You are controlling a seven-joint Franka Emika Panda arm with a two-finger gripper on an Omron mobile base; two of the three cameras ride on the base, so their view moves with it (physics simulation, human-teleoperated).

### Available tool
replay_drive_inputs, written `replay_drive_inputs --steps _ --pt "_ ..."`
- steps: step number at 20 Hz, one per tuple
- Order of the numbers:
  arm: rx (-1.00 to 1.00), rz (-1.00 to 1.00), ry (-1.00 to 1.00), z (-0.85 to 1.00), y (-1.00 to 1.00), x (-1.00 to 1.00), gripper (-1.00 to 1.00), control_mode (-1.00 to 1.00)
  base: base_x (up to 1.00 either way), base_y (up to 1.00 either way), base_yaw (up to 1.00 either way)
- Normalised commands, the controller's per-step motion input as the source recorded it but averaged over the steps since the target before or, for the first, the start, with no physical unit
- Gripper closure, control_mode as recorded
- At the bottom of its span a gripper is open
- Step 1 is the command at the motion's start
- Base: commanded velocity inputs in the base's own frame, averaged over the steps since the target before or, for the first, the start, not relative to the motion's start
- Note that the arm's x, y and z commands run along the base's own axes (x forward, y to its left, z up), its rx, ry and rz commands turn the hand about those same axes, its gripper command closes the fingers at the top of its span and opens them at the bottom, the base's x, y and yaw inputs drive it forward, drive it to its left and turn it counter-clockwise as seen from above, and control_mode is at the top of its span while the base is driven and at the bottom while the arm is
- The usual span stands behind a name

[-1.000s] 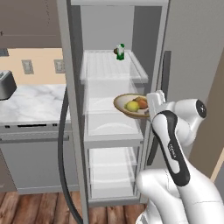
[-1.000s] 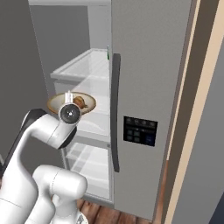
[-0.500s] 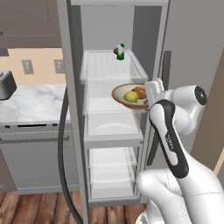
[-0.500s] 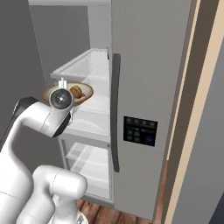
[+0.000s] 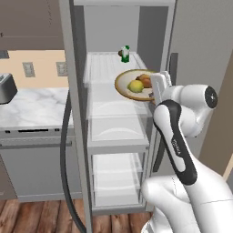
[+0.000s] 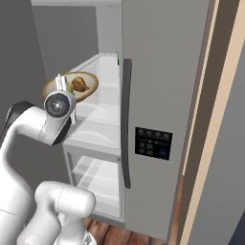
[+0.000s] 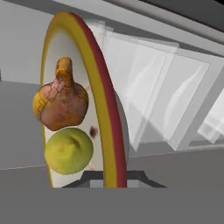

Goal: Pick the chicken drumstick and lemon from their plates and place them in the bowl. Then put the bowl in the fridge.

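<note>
Lifted and carried leftward over the last second, the bowl (image 5: 136, 85) now hangs higher in the fridge (image 5: 118, 113) opening than it did a moment ago, level with the upper shelf (image 5: 111, 68) instead of the middle one, and the arm's elbow has risen with it; the base has not driven, since the fridge frame and the counter (image 5: 32, 107) sit where they were. Inside the bowl the lemon (image 5: 135, 86) and the chicken drumstick (image 5: 145, 80) lie touching side by side, so the loading half of the task looks finished; the hand camera shows both resting against the cream inside with the tan rim (image 7: 105, 113) running up from between the fingertips. The gripper (image 5: 160, 86) has its jaws drawn narrow and pinched on the bowl's near rim, holding the bowl visibly tilted out in front of the shelf edge rather than over it. A small green bottle (image 5: 124, 53) stands far back on the upper shelf, well apart from the bowl. What remains, as I judge it, is to push the bowl inward over a shelf and lower it flat before letting go; the one-sided hold on the rim may let the bowl tip further and the lemon roll out.
</note>
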Motion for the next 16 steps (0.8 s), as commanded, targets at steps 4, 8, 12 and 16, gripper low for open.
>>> replay_drive_inputs --steps 4,8,12,16 --pt "-0.07 0.00 -0.08 0.45 0.00 0.08 1.00 -1.00 0.00 0.00 0.00" --pt "-0.15 -0.01 0.06 0.51 0.00 0.05 1.00 -1.00 0.00 0.00 0.00" --pt "-0.16 -0.02 0.19 0.46 0.00 0.12 1.00 -1.00 0.00 0.00 0.00" --pt "-0.11 -0.01 0.30 0.34 0.01 0.22 1.00 -1.00 0.00 0.00 0.00"
